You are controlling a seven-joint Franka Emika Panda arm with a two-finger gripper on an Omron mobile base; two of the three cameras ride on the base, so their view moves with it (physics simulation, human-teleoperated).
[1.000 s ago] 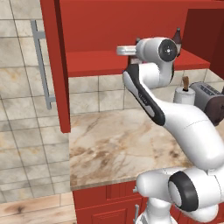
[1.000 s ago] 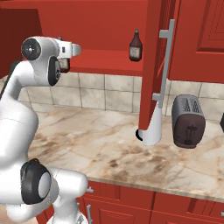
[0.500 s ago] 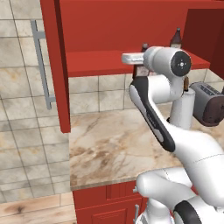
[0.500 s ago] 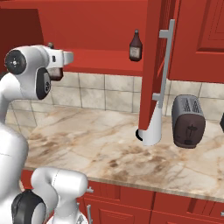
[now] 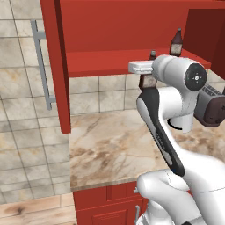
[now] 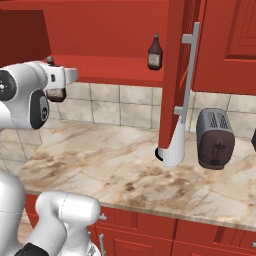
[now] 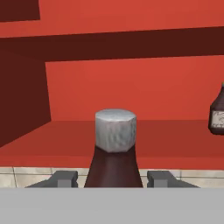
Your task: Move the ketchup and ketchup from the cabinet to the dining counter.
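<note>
2 base cams flank arm, share cabinet (image 5: 110,66); hand cam close.

Red cabinet (image 5: 110,26) — dark ketchup (image 7: 113,168), grey cap.

Dark toaster (image 6: 215,139) and white paper-towel roll (image 6: 173,148) stand on the marbled worktop (image 6: 110,170) (tile-backed)

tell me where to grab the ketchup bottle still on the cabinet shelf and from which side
Grip the far ketchup bottle around its wide lower body, below the narrow neck, coming in level from the open front of the cabinet. It stands upright on the shelf with the open door close on one side, so a frontal approach looks best. The end effector already straddles the other bottle.
</note>
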